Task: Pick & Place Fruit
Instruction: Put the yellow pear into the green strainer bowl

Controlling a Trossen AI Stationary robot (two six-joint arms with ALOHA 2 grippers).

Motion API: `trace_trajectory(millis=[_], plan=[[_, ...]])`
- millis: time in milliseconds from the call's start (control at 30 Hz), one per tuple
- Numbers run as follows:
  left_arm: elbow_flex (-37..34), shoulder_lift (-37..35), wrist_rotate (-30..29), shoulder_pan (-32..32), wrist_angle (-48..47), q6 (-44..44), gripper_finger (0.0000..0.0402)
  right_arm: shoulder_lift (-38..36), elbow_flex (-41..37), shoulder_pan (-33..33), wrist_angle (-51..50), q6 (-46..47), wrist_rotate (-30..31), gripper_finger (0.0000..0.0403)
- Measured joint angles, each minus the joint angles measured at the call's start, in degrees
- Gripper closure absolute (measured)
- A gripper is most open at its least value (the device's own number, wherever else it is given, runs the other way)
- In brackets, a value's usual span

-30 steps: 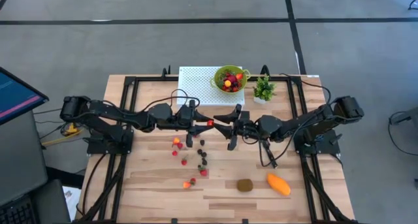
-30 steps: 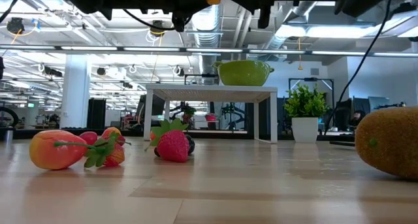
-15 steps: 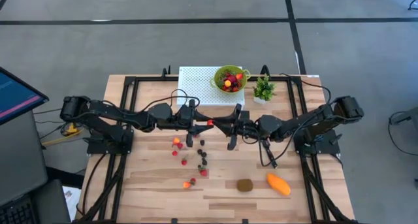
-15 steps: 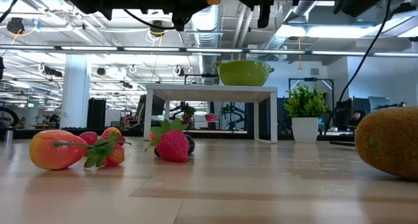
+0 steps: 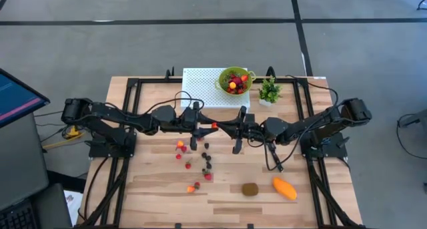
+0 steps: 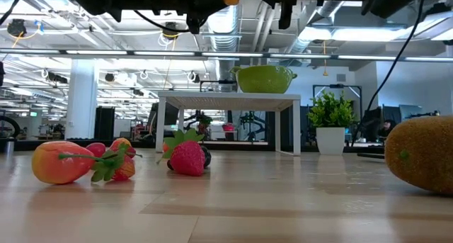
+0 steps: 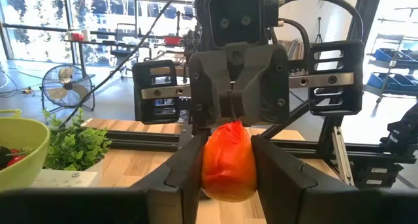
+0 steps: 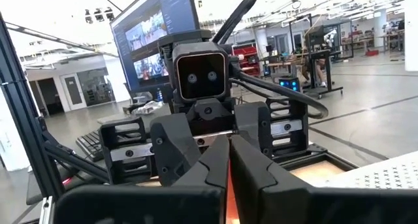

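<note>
Fruit piece, glossy orange-red, oval, between left tool fingers

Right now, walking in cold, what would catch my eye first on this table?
Two dark arms meet nose to nose above the table's middle: the left gripper pinches a small red-orange fruit while the right gripper, shut, faces it. Below them lie scattered berries, with a kiwi and mango nearer the front edge. At the back, a green bowl of fruit sits on a white stand.
</note>
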Motion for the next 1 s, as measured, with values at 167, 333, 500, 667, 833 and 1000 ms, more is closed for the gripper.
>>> trace_trajectory(millis=[167,333,500,667,833,1000], plan=[[0.0,-0.09,0.02,0.0,0.31,-0.32,0.0231,0.0,-0.04,0.0,-0.35,-0.02,-0.07,0.0402],[0.0,-0.09,0.0,0.0,0.12,-1.73,0.0159,-0.11,-0.04,0.0,-0.25,-0.6,-0.07,0.0402],[0.0,-0.09,-0.02,-0.15,-0.17,-1.48,0.0128,-6.7,-0.04,-0.53,-7.67,-2.81,-0.13,0.0402],[0.0,-0.09,-0.1,-0.17,-0.23,-1.37,0.0131,-14.25,-0.07,-2.5,-16.49,-2.01,-0.11,0.0403],[0.0,-0.09,-1.26,-0.17,-0.22,-1.35,0.0143,-18.41,-0.04,-8.12,-22.12,-4.98,-0.13,0.0403],[0.0,-0.09,-1.31,-0.17,-0.22,-1.35,0.0153,-18.59,-0.06,-16.24,-26.92,-4.88,-0.09,0.0403]])
